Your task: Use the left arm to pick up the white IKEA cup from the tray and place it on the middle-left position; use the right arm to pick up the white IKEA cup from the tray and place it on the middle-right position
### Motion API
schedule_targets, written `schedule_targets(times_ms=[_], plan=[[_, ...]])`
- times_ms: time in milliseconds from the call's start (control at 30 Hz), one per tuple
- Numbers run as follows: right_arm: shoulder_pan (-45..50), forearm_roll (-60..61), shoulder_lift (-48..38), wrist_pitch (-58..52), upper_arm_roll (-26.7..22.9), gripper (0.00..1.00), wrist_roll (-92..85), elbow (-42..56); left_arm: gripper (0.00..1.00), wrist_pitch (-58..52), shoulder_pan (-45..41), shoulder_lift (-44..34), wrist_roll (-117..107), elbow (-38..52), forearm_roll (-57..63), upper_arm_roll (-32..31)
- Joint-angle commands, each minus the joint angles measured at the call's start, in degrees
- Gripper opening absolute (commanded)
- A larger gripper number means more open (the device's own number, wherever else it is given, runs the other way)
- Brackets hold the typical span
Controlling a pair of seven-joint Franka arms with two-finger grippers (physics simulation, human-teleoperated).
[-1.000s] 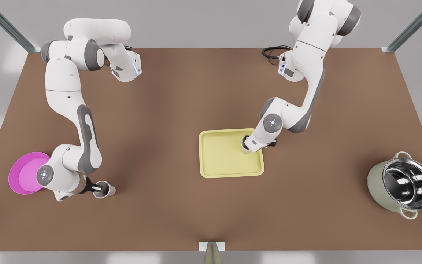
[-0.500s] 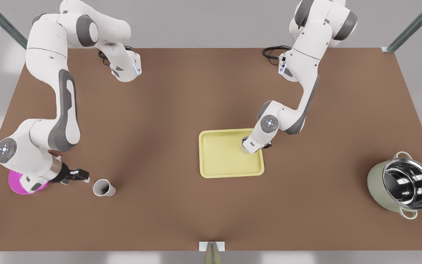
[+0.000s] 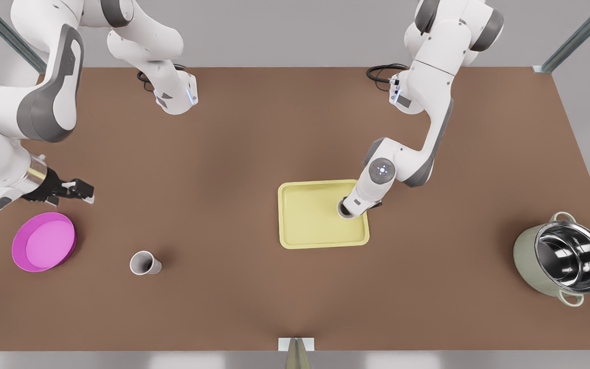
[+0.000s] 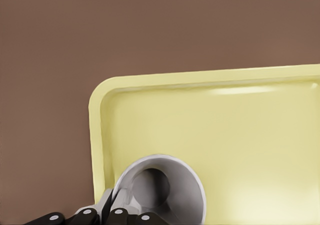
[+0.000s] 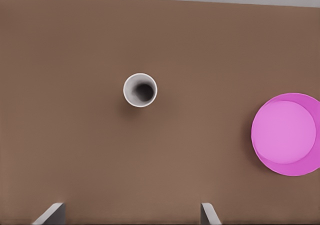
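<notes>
One cup (image 3: 345, 209) just above tray (image 3: 305, 215), another (image 3: 144, 263) beside bowl (image 3: 44, 241).

place: simulated robot test bench | cues: bare brown tabletop (image 3: 254, 154), metal frame struts (image 3: 576, 36), grey walls

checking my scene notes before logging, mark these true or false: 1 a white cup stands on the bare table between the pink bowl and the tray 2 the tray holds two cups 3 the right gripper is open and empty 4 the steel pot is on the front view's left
1. True: the table cup stands upright between the magenta bowl and the tray.
2. False: the tray holds no cup; the tray cup is just above it, near a corner, with the left gripper holding its rim.
3. True: the right gripper hovers open, holding nothing, beyond the bowl.
4. False: the steel pot sits at the front view's right.
</notes>
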Motion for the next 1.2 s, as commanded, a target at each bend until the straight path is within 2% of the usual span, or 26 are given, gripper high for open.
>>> schedule_targets(times_ms=[0,67,200,467,567,1000,1033,1067,1167], plan=[[0.0,-0.2,-0.1,-2.5,-0.1,1.0,2.8,0.2,0.12,-7.0,0.1,-0.2,0.3,3.4,-0.7,0.8],[0.0,-0.2,-0.1,-2.5,0.0,1.0,2.9,0.2,0.12,-13.2,0.5,-1.4,3.5,7.3,-1.5,3.6],[0.0,-0.5,-0.1,-2.5,-0.2,1.0,2.7,0.2,0.12,-14.1,5.7,-2.7,9.1,7.5,-1.5,4.0],[0.0,-0.4,-0.1,-2.0,-1.2,1.0,2.4,0.7,0.12,-2.9,14.5,1.9,20.4,7.5,-2.7,3.9],[0.0,-0.3,-0.1,-2.4,-1.7,1.0,2.9,0.8,0.12,2.2,15.0,3.4,20.2,7.5,-3.0,3.9],[0.0,-0.4,0.0,-1.8,-1.7,1.0,2.8,1.2,0.12,9.1,15.9,7.0,20.4,9.7,-4.0,3.9],[-0.1,-0.4,0.0,-1.8,-1.6,1.0,2.8,1.2,0.6,9.5,15.9,7.4,20.4,9.7,-3.9,3.9],[-0.1,-0.4,0.0,-1.8,-1.6,1.0,2.8,1.2,1.0,9.5,15.9,7.3,21.5,9.7,-3.9,3.9],[-0.1,-0.4,0.0,-1.8,-1.5,1.0,2.8,1.3,1.0,9.5,16.0,7.3,22.9,9.7,-4.0,3.9]])
